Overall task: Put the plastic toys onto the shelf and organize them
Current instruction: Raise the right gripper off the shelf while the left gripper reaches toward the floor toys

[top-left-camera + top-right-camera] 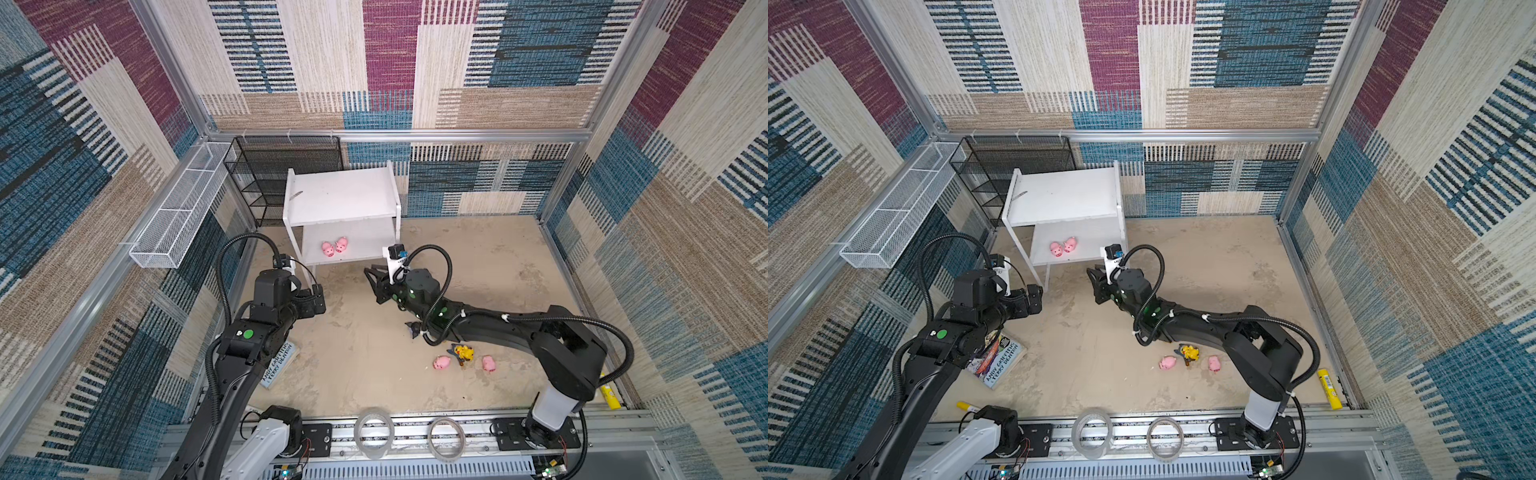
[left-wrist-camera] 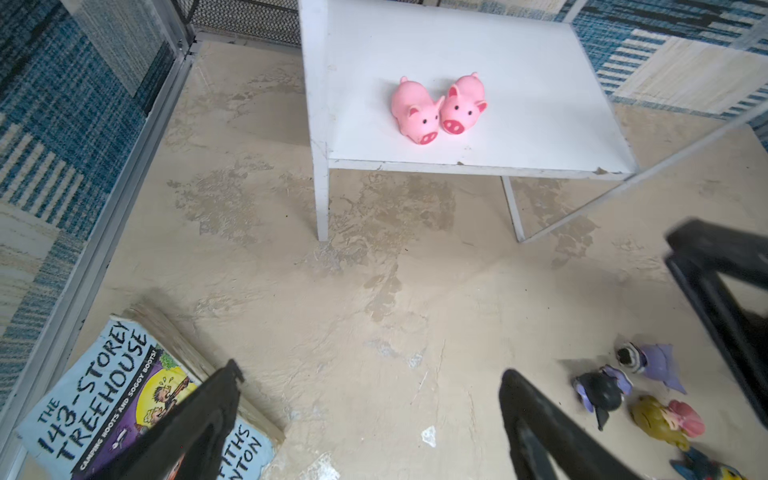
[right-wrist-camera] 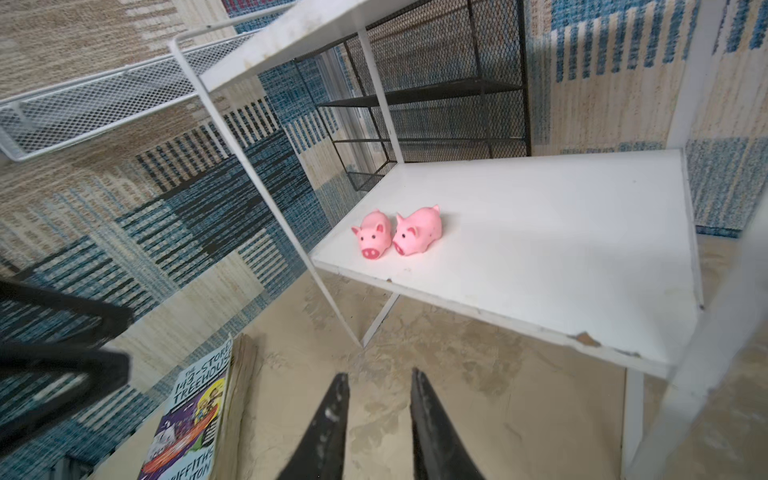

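Observation:
Two pink pigs (image 1: 334, 248) (image 2: 438, 110) (image 3: 397, 232) stand side by side on the lower board of the white shelf (image 1: 340, 199) (image 3: 540, 249). Two more pigs (image 1: 441, 363) (image 1: 489, 363) lie on the floor beside a yellow blue-hooded figure (image 1: 464, 353). The left wrist view shows two black-and-purple figures (image 2: 602, 390) and a blond doll (image 2: 665, 419) there too. My left gripper (image 1: 318, 295) (image 2: 372, 372) hangs wide open over bare floor, left of the shelf's front. My right gripper (image 1: 372, 282) (image 3: 380, 374) points at the lower board, jaws slightly apart and empty.
A paperback book (image 1: 998, 359) lies on the floor under my left arm. A black mesh rack (image 1: 282, 174) and a white wire basket (image 1: 178, 212) stand at the back left. A yellow tube (image 1: 1329, 388) lies at the right wall. Two tape rolls (image 1: 374, 430) rest on the front rail.

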Controlling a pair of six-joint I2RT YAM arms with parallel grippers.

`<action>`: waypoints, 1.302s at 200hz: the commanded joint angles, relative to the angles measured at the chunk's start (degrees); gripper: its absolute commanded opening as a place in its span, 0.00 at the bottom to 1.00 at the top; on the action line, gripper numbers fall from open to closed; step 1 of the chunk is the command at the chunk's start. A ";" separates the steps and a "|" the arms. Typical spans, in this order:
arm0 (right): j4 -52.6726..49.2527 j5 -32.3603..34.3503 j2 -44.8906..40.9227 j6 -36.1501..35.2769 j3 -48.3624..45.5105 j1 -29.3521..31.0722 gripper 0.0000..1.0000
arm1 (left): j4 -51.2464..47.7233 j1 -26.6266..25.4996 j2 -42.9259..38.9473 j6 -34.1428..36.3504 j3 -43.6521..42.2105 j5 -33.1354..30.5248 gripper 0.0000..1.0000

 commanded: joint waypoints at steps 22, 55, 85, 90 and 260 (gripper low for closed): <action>2.64 -2.70 -11.26 -1.82 -12.08 0.09 0.30 | 7.94 0.24 4.50 -6.14 -0.13 -1.58 0.96; -2.28 -3.77 -20.78 -3.98 -19.19 0.13 0.31 | 13.36 0.17 5.05 -5.63 -1.86 3.83 0.83; -19.71 5.88 -31.27 1.98 -21.20 0.03 0.51 | 14.10 -1.05 6.02 -7.18 -3.72 11.35 0.82; -23.82 7.76 -32.95 3.86 -21.00 0.07 0.58 | 14.30 -1.78 6.20 -7.43 -4.12 12.06 0.82; -79.22 7.85 -50.62 37.74 -19.22 0.02 1.00 | 31.80 -46.82 27.19 7.77 -11.39 25.87 0.85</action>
